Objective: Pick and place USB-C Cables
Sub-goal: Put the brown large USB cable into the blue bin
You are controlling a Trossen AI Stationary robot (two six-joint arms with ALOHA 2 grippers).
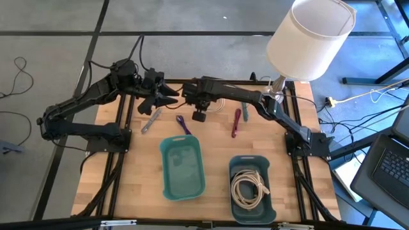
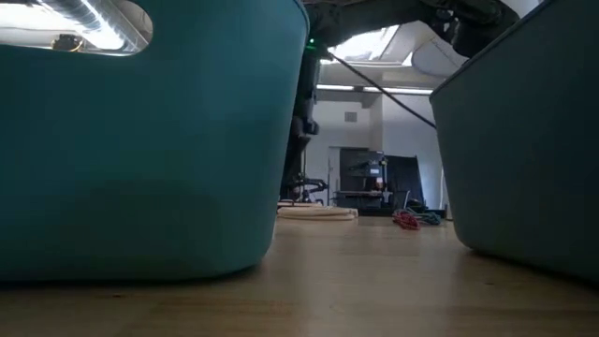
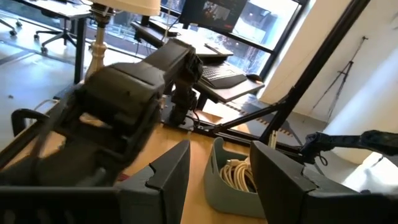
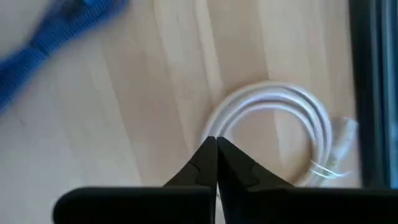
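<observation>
1. The right hand (image 4: 216,146) is over the upper middle of the bench (image 1: 211,153), fingers pressed together at the rim of a white coiled USB-C cable (image 4: 273,134) lying flat on the wood.
2. The left hand (image 1: 167,94) hovers just left of it, fingers apart, holding nothing.
3. More cream coils (image 1: 249,185) fill the lower-right teal tray (image 1: 250,214).
4. The purple lead (image 1: 184,124), grey lead (image 1: 151,120) and magenta lead (image 1: 236,122) lie mid-frame above the trays.

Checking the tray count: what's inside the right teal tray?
Coiled cream-white cables lie inside the right teal tray, seemingly more than one. Where the loops overlap I can't count them, and anything beneath the coils is hidden.
</observation>
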